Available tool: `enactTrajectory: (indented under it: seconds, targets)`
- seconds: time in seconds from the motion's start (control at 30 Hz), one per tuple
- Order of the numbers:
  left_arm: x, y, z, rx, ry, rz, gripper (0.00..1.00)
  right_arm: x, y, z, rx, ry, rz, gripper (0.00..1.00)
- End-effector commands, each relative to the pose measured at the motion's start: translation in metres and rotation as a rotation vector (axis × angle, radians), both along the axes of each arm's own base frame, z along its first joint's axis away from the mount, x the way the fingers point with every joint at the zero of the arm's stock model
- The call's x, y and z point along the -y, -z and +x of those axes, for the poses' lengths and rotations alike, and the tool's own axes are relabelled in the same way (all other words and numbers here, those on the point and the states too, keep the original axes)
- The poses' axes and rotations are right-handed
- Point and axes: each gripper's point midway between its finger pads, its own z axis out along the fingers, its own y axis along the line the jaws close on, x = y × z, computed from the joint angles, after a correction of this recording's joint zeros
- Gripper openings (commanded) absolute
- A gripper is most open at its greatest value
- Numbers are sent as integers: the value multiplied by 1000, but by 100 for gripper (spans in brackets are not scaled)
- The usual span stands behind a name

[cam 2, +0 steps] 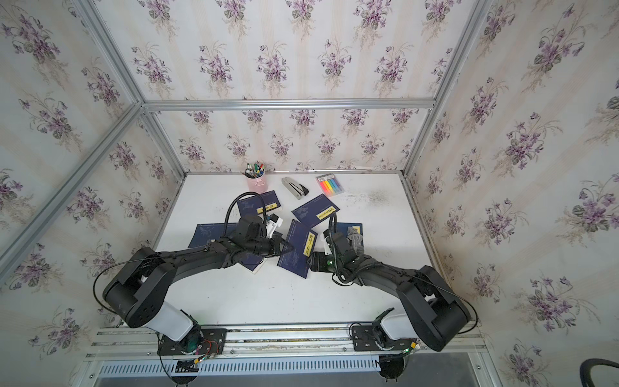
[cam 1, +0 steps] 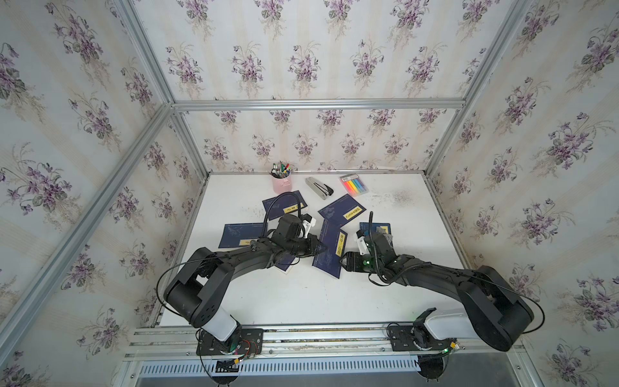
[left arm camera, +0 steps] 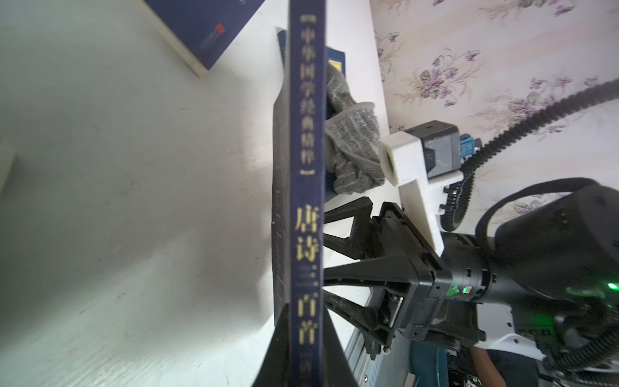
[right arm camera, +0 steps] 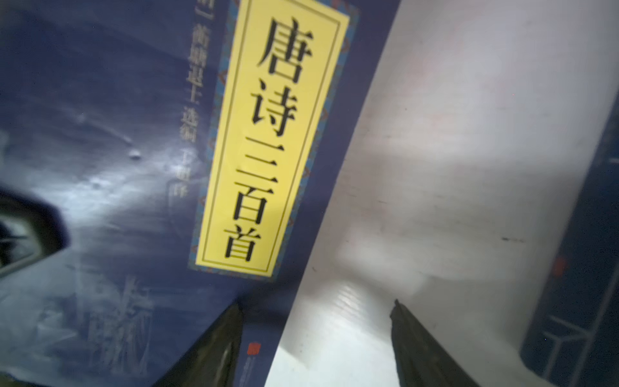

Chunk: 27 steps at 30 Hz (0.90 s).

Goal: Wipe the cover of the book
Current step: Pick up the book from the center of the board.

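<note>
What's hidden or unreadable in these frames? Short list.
- Top views: book under left forearm, mostly covered by the arm.
- Top views: gray cloth, partly behind the right wrist.
- Top views: yellow label text and pens, too small.
- Right wrist view: dark shape, blurred, unidentifiable.
- Left wrist view: left hand contact on held book, blocked by its spine.

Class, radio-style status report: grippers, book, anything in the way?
Left gripper shut on book spine. Right gripper open, empty, at book's edge. Cloth unheld, lying on another book. Nothing seen blocking.
</note>
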Motion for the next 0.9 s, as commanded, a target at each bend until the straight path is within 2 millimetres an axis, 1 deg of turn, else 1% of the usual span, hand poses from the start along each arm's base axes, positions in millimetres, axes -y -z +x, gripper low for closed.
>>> enactTrajectory:
  seconds: [0.0, 0.03, 0.07, 0.13, 0.2, 0.3, 0.43, 0.53, 0.73, 0.87]
  targets:
    - [7, -39, -1, 74, 85, -137, 0, 1, -17, -4, 28, -27, 73, 72]
    - [7, -46, 0, 81, 93, -163, 0, 9, -23, 3, 43, 2, 110, 72]
    - [6, -52, 1, 83, 101, -192, 0, 11, -33, 4, 65, 3, 157, 72]
    - [5, -65, 2, 95, 117, -251, 0, 10, -51, 4, 110, -9, 233, 72]
    - [6, -77, 2, 105, 134, -307, 0, 5, -72, 1, 159, -42, 297, 73]
    - [10, -88, 1, 121, 162, -350, 0, -1, -97, -2, 212, -79, 364, 75]
    - [11, -95, 1, 134, 175, -369, 0, -5, -120, -6, 258, -111, 425, 77]
    - [12, -98, 0, 136, 183, -385, 0, -5, -129, -6, 276, -108, 442, 77]
    - [9, -101, 2, 146, 176, -386, 0, -1, -131, -7, 292, -94, 419, 77]
    - [4, -100, 6, 145, 166, -375, 0, 0, -139, -9, 306, -102, 420, 86]
